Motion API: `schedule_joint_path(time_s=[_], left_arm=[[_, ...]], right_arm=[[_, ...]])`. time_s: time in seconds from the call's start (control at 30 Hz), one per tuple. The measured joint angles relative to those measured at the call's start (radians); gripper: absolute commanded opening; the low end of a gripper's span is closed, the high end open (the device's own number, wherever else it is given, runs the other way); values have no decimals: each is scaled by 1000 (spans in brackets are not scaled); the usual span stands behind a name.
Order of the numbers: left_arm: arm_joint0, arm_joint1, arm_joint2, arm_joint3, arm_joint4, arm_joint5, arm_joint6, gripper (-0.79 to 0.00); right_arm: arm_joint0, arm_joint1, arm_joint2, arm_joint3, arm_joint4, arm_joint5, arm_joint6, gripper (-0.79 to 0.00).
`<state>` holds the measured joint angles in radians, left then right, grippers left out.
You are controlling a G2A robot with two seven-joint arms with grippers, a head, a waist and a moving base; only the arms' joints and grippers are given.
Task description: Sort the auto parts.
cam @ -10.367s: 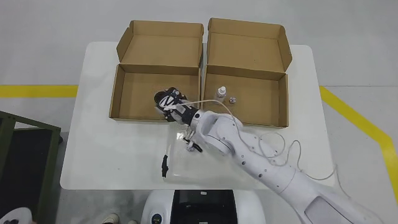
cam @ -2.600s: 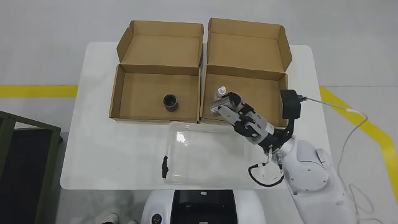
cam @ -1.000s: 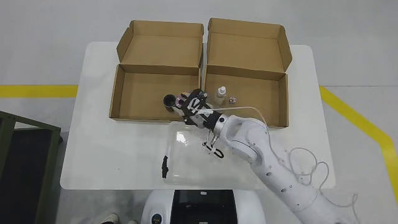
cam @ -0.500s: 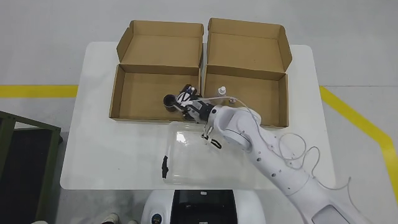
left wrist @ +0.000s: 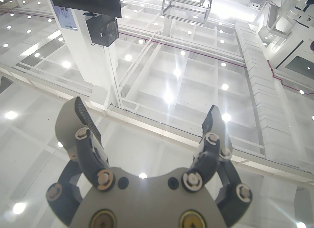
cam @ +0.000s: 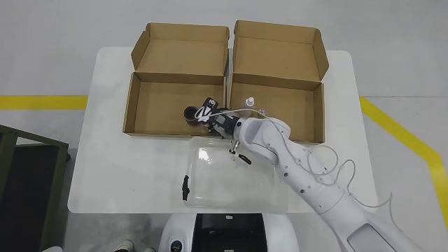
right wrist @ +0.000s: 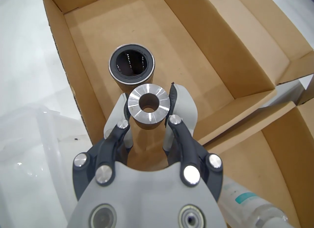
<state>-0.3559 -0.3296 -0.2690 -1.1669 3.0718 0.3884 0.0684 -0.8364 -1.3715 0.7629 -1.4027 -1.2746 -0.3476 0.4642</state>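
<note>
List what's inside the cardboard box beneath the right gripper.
A black-rimmed cylinder stands upright on the floor of the box. The right gripper holds a silver ring just beside it. The floor beneath them is bare.

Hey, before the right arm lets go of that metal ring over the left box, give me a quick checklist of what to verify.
1. Right jaws shut on the metal ring: ok.
2. Ring over the floor of the left box, inside its walls: ok.
3. Ring apart from the bearing standing in that box: cannot tell; the two overlap in the right wrist view.
4. Short drop from ring to box floor: cannot tell.
5. Left jaws open, empty and pointing up at the ceiling: ok.
</note>
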Motion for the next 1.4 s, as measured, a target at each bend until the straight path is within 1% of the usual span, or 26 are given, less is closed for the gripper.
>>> schedule_joint_path(time_s=[0.2, 0.3, 0.47, 0.5, 0.63, 0.67, 0.7, 0.8, 1.0, 1.2, 1.33, 1.37, 1.4], left_arm=[[0, 0, 0, 0, 0, 0, 0, 0], [0, 0, 0, 0, 0, 0, 0, 0], [0, 0, 0, 0, 0, 0, 0, 0], [0, 0, 0, 0, 0, 0, 0, 0], [0, 0, 0, 0, 0, 0, 0, 0], [0, 0, 0, 0, 0, 0, 0, 0], [0, 0, 0, 0, 0, 0, 0, 0], [0, 0, 0, 0, 0, 0, 0, 0], [0, 0, 0, 0, 0, 0, 0, 0], [0, 0, 0, 0, 0, 0, 0, 0], [0, 0, 0, 0, 0, 0, 0, 0], [0, 0, 0, 0, 0, 0, 0, 0], [0, 0, 0, 0, 0, 0, 0, 0]], right_arm=[[10, -5, -5, 2, -22, -20, 14, -699], [13, -8, -7, 9, -23, -31, 21, -631], [14, -13, -9, 14, -24, -39, 25, -591], [14, -14, -9, 14, -25, -40, 26, -563], [14, -18, -10, 20, -28, -44, 30, -508], [15, -19, -10, 22, -28, -45, 31, -474], [15, -20, -10, 24, -27, -46, 31, -459], [16, -23, -10, 29, -27, -49, 31, -425], [14, -27, -2, 26, -15, -56, 26, -416], [-9, -25, 23, -37, 16, -57, 11, -400], [-46, -17, 53, -105, 28, -61, 5, -394], [-56, -15, 62, -121, 31, -63, 1, -366], [-66, -12, 71, -138, 34, -65, -5, -299]])
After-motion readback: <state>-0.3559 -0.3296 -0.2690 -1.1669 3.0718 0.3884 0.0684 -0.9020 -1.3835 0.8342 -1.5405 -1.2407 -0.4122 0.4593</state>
